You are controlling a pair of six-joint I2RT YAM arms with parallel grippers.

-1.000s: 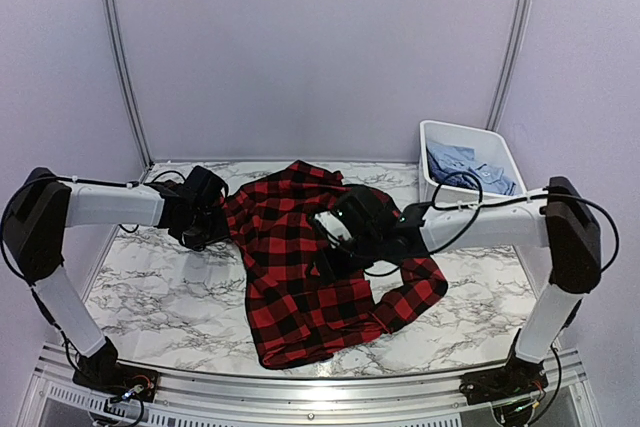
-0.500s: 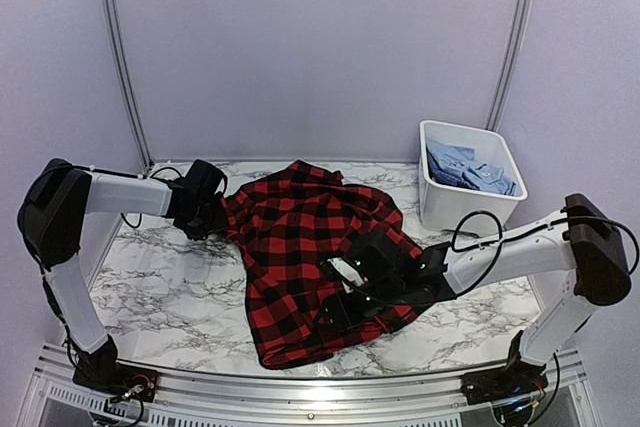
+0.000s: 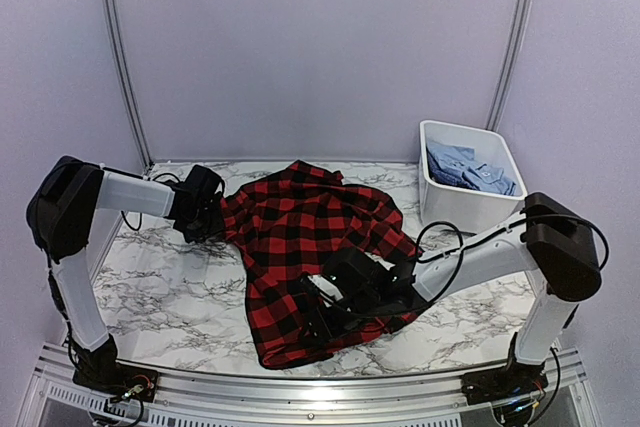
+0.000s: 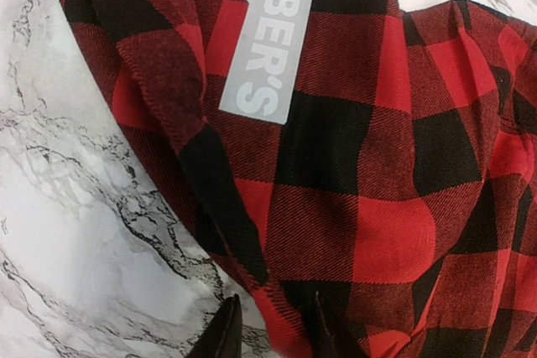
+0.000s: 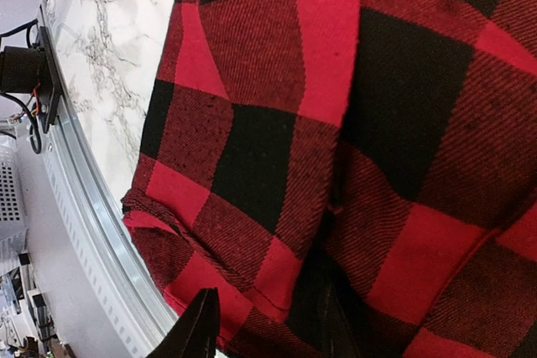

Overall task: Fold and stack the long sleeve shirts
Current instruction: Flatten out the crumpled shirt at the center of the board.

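Touching one checked shirt point(image 3: 290, 237): left gripper point(image 4: 273, 330), right gripper point(image 5: 264, 324); one tub point(image 3: 462, 212) apart.

The top camera sits high behind the near edge, looking down over the whole marble tabletop point(image 3: 150, 287). Each wrist camera hangs very close above the red-and-black shirt point(image 3: 300, 237): left at its left border, right at its hem by the near edge. All three share that shirt.

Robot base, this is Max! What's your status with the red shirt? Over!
Left fingers straddle edge of red shirt, grip unconfirmed. Right fingers same, near hem. Shirt unfolded. White tub stands apart. Over.
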